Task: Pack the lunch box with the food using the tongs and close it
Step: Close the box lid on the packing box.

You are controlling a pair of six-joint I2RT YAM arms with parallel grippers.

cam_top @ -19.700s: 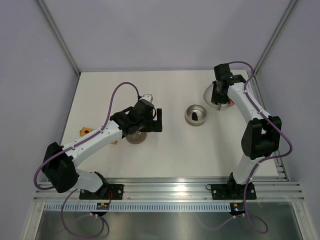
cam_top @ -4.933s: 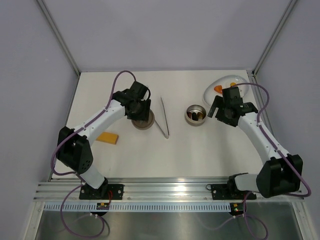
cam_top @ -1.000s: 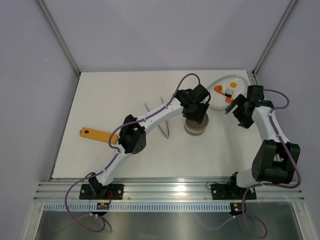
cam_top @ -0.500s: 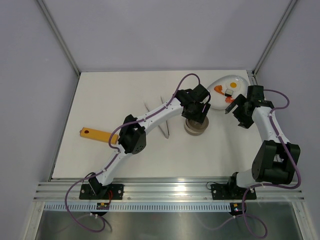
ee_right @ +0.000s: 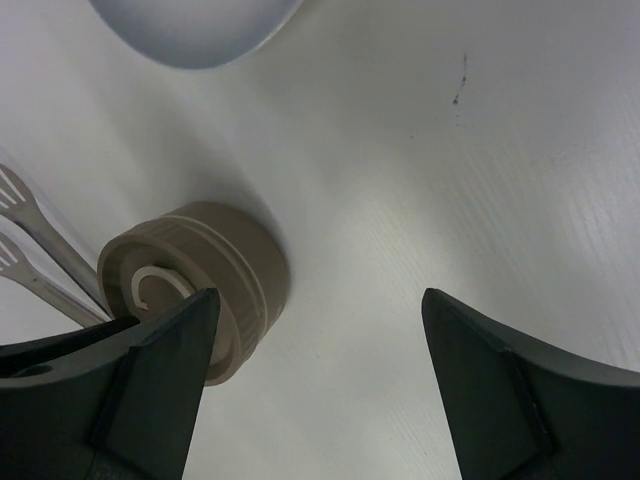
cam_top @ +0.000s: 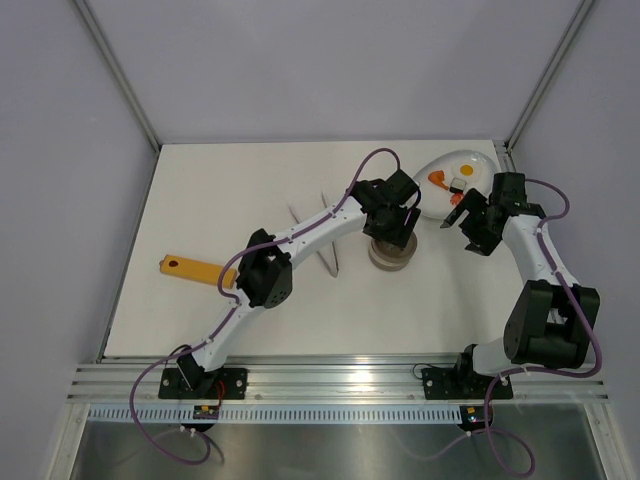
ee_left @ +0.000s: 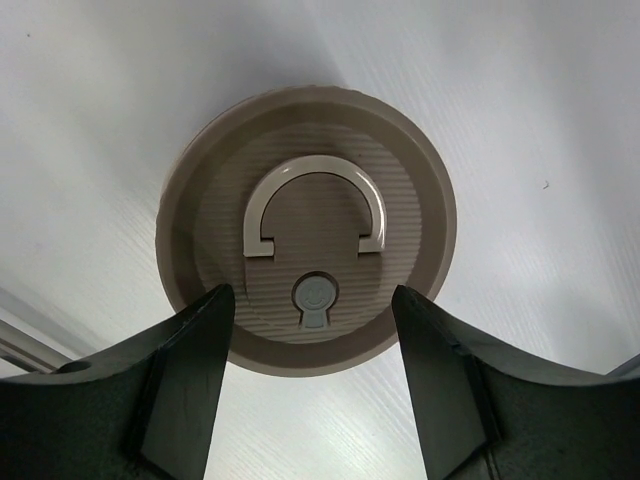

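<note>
While the lunch box (cam_top: 391, 258) sits shut, wide bench (cam_top: 200, 320) lies leftward.
Over it the left gripper (ee_left: 310, 300) gapes; right gripper (ee_right: 318, 300) too, nothing held.

Under the left gripper's (ee_left: 313, 295) jaws the closed lunch box (cam_top: 390, 260) shows only its lid (ee_left: 305, 225); the steel wall and whatever lies inside are hidden. Both fingers (ee_left: 180, 390) overlap the near rim, and whether they touch it cannot be told. The right gripper's (ee_right: 318, 295) finger on the picture's left covers the lunch box's lower edge. Beyond that jaw the tongs (ee_right: 18, 197) are blurred, pass behind the box and run off the picture's side. Ahead of those jaws the plate (ee_right: 195, 30) is cut by the top edge. From above, the left arm (cam_top: 310, 225) hides the tongs' middle.
</note>
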